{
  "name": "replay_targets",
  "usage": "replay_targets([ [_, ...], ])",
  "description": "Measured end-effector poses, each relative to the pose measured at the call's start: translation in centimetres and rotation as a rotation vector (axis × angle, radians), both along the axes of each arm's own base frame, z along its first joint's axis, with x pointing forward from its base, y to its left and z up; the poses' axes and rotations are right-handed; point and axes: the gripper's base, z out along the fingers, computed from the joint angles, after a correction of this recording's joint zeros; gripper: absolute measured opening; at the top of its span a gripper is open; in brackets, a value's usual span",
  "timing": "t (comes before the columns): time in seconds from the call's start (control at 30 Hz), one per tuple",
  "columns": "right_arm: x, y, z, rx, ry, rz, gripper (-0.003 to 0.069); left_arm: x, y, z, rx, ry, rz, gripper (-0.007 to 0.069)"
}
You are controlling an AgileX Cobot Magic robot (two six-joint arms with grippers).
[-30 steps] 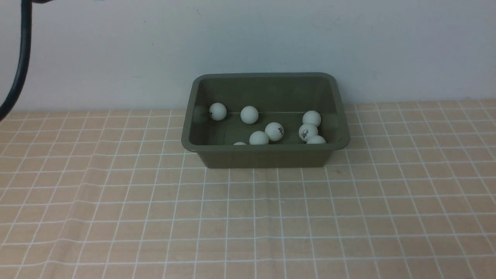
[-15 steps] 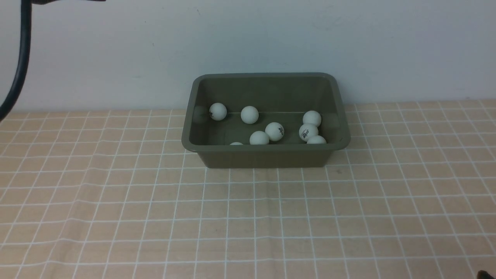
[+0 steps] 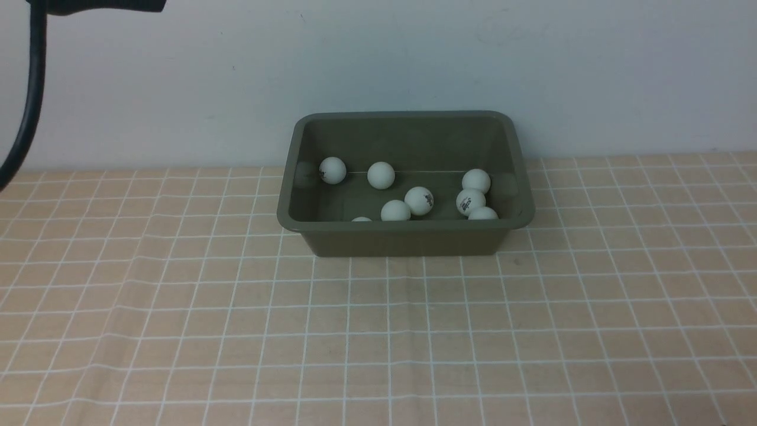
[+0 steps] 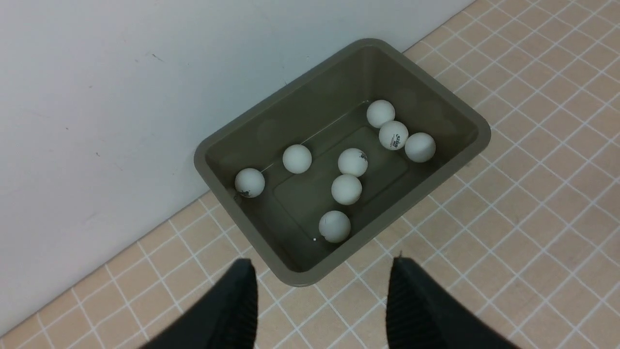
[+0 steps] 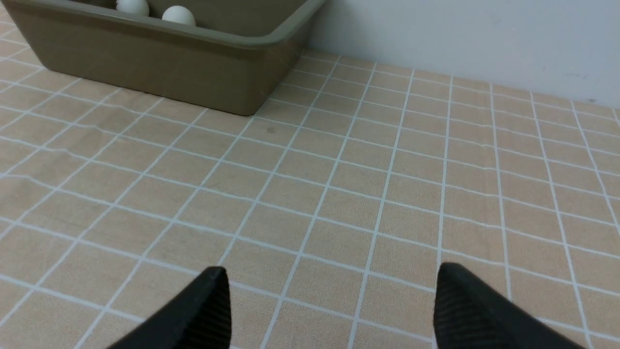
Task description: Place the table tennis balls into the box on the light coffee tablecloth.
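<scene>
8 balls [image 4: 346, 189] in box [image 3: 408, 239], on cloth [image 3: 378, 331] centre, by wall [image 3: 378, 59]

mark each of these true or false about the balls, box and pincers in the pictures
1. Eight balls lie in the box. True.
2. One ball sits on the tablecloth outside the box. False: none shows on the cloth.
3. The left pincer holds a ball. False: nothing is between its fingers.
4. The right pincer is open over bare cloth. True.
5. The box stands against the wall. True.
</scene>
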Motion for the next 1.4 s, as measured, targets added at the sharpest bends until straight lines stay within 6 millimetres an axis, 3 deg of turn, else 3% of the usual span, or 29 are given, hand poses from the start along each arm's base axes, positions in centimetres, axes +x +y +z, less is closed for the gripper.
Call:
replay_targets([
  [1.4,0.0,0.0,0.0,0.0,-0.002,0.0,0.0512,-0.3,-1.3,0.9,-0.143,-0.037,-0.098,0.0298],
])
